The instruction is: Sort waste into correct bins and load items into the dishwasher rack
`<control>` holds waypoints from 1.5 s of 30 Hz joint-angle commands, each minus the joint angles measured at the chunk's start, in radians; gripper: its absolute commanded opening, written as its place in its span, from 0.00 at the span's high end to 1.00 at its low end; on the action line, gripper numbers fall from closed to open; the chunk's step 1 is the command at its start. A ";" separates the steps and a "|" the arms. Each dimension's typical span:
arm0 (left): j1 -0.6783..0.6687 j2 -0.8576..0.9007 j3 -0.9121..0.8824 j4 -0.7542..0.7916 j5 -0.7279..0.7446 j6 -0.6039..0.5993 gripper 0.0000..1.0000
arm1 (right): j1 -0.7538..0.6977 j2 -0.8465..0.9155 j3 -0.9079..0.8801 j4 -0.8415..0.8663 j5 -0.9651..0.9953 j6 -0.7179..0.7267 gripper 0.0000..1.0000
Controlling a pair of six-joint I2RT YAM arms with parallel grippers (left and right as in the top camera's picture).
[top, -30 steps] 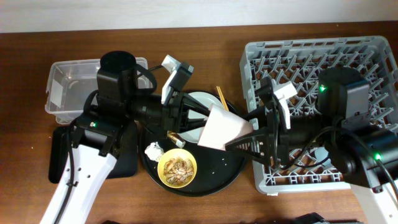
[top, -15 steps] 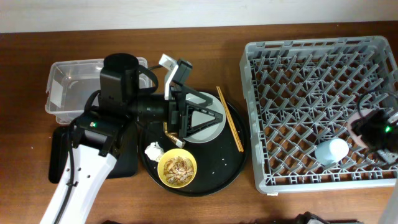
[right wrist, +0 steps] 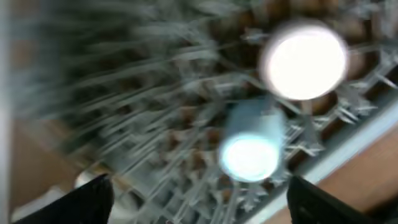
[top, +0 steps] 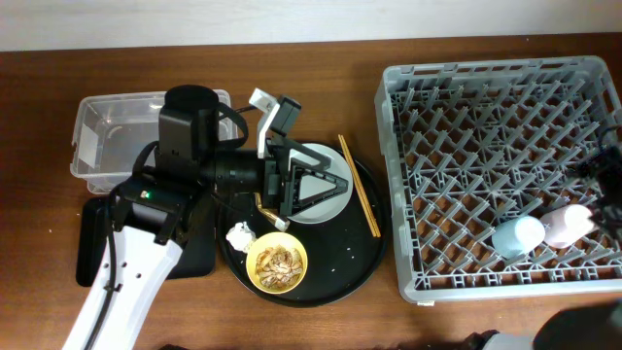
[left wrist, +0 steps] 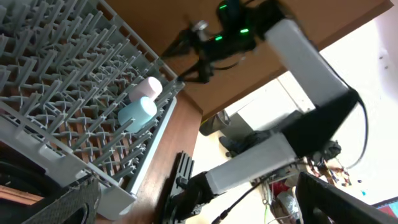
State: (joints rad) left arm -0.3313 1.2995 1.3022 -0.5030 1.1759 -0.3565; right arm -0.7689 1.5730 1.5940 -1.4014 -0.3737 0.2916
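Nearest the front edge, on the round tray (top: 330, 277): bowl (top: 277, 264) with scraps (top: 279, 259) inside, tissue (top: 240, 234) just beside its left rim. At the front-left corner, black bin (top: 89, 243), partly under the left arm (top: 146, 224). Toward the front-right corner, inside the rack (top: 486, 117): blue cup (top: 516, 236) and pink cup (top: 569, 226) on their sides, touching. Half a second ago the pink one only partly in sight there, with the right arm (top: 607, 170) over that spot; now pulled back to the right edge, almost out of the overhead view. Released, the right pincer (right wrist: 199, 199): fingers wide apart, nothing between, both cups blurred beyond in its wrist view. Mid-counter, left pincer (top: 330, 187) hardly shifted since then, hovering over the plate (top: 319, 156), likewise spread and empty. Under it, wrapper (top: 272, 214) peeking out between plate and bowl. On the tray's right side, chopsticks (top: 358, 190) slanted front to back. At the back-left corner, clear tub (top: 102, 146). Underneath all, counter (top: 321, 58) of dark reddish-brown wood. Beyond the back edge, a strip of pale wall (top: 292, 19); in the left wrist view, past the rack's far side, a bright room with white surfaces.
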 commanded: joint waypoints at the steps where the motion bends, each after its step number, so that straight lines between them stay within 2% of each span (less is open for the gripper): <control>1: -0.002 -0.054 0.008 -0.161 -0.267 0.043 0.00 | 0.158 -0.279 0.076 -0.015 -0.192 -0.132 0.15; 2: -0.001 -0.107 0.008 -0.300 -0.515 0.043 0.00 | 0.257 -0.354 0.076 -0.008 -0.191 -0.157 0.16; 3: -0.001 -0.151 0.008 -0.393 -0.703 0.030 0.00 | 0.391 -0.421 0.076 -0.005 -0.175 -0.169 0.19; 4: -0.001 -0.217 0.008 -0.503 -0.946 -0.024 0.00 | 0.573 -0.475 0.076 -0.010 -0.093 -0.169 0.25; 5: -0.001 -0.278 0.008 -0.574 -1.118 -0.082 0.00 | 0.713 -0.493 0.067 -0.014 -0.026 -0.159 0.32; 6: -0.001 -0.332 0.008 -0.602 -1.211 -0.103 0.00 | 0.865 -0.499 0.049 -0.016 0.061 -0.114 0.36; 8: -0.001 -0.420 0.008 -0.606 -1.267 -0.102 0.00 | 1.174 -0.407 -0.022 0.026 0.258 0.024 0.40; 9: -0.001 -0.422 0.008 -0.613 -1.266 -0.102 0.00 | 1.264 -0.326 -0.052 0.060 0.324 0.065 0.41; 10: -0.001 -0.422 0.008 -0.621 -1.267 -0.102 0.00 | 1.305 -0.259 -0.058 0.076 0.349 0.097 0.42; 11: -0.001 -0.422 0.008 -0.640 -1.267 -0.102 0.00 | 1.332 -0.142 -0.058 0.105 0.360 0.187 0.44; 13: -0.001 -0.422 0.008 -0.662 -1.267 -0.102 0.00 | 1.322 0.050 -0.058 0.154 0.356 0.364 0.44; 14: -0.001 -0.422 0.008 -0.678 -1.267 -0.102 0.00 | 1.311 0.156 -0.058 0.192 0.344 0.404 0.44; 17: -0.001 -0.422 0.008 -0.715 -1.267 -0.102 0.00 | 1.274 0.383 -0.058 0.280 0.164 0.424 0.45; 19: -0.001 -0.422 0.008 -0.715 -1.267 -0.102 0.00 | 1.225 0.496 -0.058 0.344 0.048 0.433 0.49; 25: -0.001 -0.422 0.008 -0.715 -1.267 -0.102 0.00 | 1.207 0.517 -0.131 0.407 0.074 0.456 0.52; 31: -0.001 -0.422 0.008 -0.720 -1.267 -0.102 0.00 | 1.227 0.494 -0.169 0.441 0.124 0.420 0.82; 33: -0.001 -0.422 0.008 -0.729 -1.267 -0.102 0.00 | 1.227 0.417 -0.169 0.436 0.167 0.419 0.89; 35: -0.001 -0.422 0.008 -0.751 -1.267 -0.102 0.00 | 1.227 0.237 -0.169 0.434 0.253 0.396 0.96; 37: -0.001 -0.422 0.008 -0.774 -1.267 -0.102 0.00 | 1.227 0.102 -0.169 0.434 0.307 0.369 0.96; 39: -0.001 -0.422 0.008 -0.774 -1.267 -0.102 0.00 | 1.235 0.060 -0.170 0.414 0.307 0.330 0.94; 40: -0.001 -0.422 0.008 -0.774 -1.267 -0.102 0.00 | 1.250 0.074 -0.184 0.410 0.304 0.314 0.65; 41: -0.001 -0.422 0.008 -0.774 -1.267 -0.102 0.00 | 1.281 0.114 -0.222 0.413 0.303 0.315 0.43; 43: -0.001 -0.422 0.008 -0.774 -1.267 -0.102 0.00 | 1.326 0.190 -0.278 0.463 0.288 0.333 0.41; 45: -0.001 -0.422 0.008 -0.774 -1.267 -0.102 0.00 | 1.339 0.270 -0.294 0.490 0.267 0.416 0.46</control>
State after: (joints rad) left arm -0.3336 0.8806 1.3045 -1.2758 -0.0795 -0.4507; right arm 0.5640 1.8111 1.3109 -0.9176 -0.0959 0.6537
